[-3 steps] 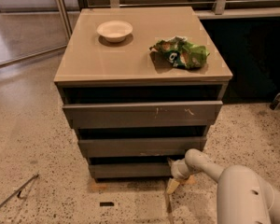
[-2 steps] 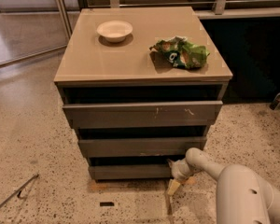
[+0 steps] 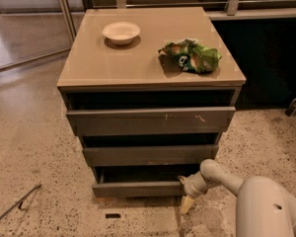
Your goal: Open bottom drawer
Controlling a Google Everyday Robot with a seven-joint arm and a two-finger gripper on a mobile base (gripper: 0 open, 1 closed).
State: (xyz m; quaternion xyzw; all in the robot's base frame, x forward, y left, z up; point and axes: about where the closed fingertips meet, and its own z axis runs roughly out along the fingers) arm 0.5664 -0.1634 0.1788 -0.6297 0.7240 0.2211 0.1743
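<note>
The bottom drawer (image 3: 138,188) is the lowest and narrowest of three grey-brown handleless drawers in a low cabinet. Its flat face stands a little forward, with a dark gap above it. My gripper (image 3: 186,194) is at the drawer's right front corner, low by the floor, at the end of my white arm (image 3: 222,177) that comes in from the lower right. One pale yellow fingertip (image 3: 186,204) points down toward the floor just right of the drawer face.
The middle drawer (image 3: 150,154) and the widest top drawer (image 3: 150,120) sit above. A white bowl (image 3: 121,32) and a crumpled green bag (image 3: 191,56) lie on the cabinet top (image 3: 113,58). A thin metal rod (image 3: 15,206) lies on the speckled floor at left.
</note>
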